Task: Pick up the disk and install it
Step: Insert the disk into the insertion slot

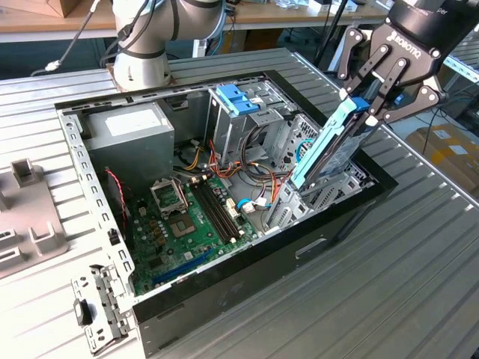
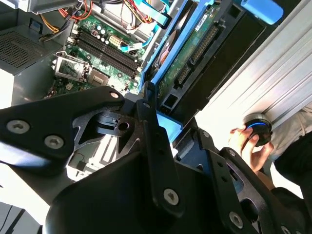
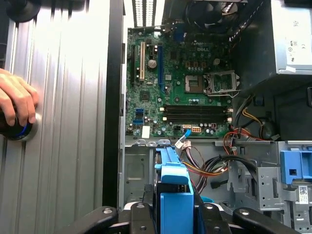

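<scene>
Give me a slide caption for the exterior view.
The gripper holds the disk tilted over the open computer case.

The disk (image 3: 174,195), its bright blue carrier edge-on, sits clamped in the gripper (image 3: 174,217), black fingers (image 3: 139,214) pressed against both of its sides, above the open computer case (image 3: 115,97). Below it lie the case's bare metal drive cage (image 3: 139,170) and a tangle of red, yellow and black cables (image 3: 214,165). A green motherboard (image 3: 146,83) covers the case floor, its empty processor socket (image 3: 192,83) just beside a row of memory slots (image 3: 195,113). A grey power supply (image 3: 292,39) fills one corner; a paler blue bracket (image 3: 295,165) stands near the cables. Outside the case's black wall, on the ribbed metal table (image 3: 68,122), a person's hand (image 3: 17,100) grips a round black knob (image 3: 19,130) ringed in blue.
</scene>
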Robot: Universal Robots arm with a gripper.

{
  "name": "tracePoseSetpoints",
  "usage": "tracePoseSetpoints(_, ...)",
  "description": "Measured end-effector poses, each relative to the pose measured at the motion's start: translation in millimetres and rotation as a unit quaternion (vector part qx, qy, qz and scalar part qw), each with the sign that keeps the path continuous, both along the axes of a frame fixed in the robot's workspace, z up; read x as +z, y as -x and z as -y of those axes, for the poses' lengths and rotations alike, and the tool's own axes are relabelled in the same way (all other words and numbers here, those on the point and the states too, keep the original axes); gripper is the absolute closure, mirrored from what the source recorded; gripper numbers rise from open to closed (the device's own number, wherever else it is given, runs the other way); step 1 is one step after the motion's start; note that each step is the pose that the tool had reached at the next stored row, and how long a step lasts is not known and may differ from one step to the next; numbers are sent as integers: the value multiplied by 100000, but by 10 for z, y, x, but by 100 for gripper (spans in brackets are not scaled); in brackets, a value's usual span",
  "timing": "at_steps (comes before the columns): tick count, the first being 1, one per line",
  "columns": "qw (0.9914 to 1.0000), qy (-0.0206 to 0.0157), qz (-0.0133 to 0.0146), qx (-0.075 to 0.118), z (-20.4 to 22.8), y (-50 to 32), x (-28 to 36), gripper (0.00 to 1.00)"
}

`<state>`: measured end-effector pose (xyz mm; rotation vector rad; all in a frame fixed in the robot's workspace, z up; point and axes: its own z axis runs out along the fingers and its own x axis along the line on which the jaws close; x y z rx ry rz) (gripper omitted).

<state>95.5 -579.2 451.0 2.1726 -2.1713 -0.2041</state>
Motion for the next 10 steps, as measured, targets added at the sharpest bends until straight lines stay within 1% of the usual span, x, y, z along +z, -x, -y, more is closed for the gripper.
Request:
tracePoseSetpoints(3, 100000, 13, -7, 2, 3, 0, -17, 63)
tracePoseSetpoints(10, 100000, 6, -10, 2, 4, 3, -85, 63)
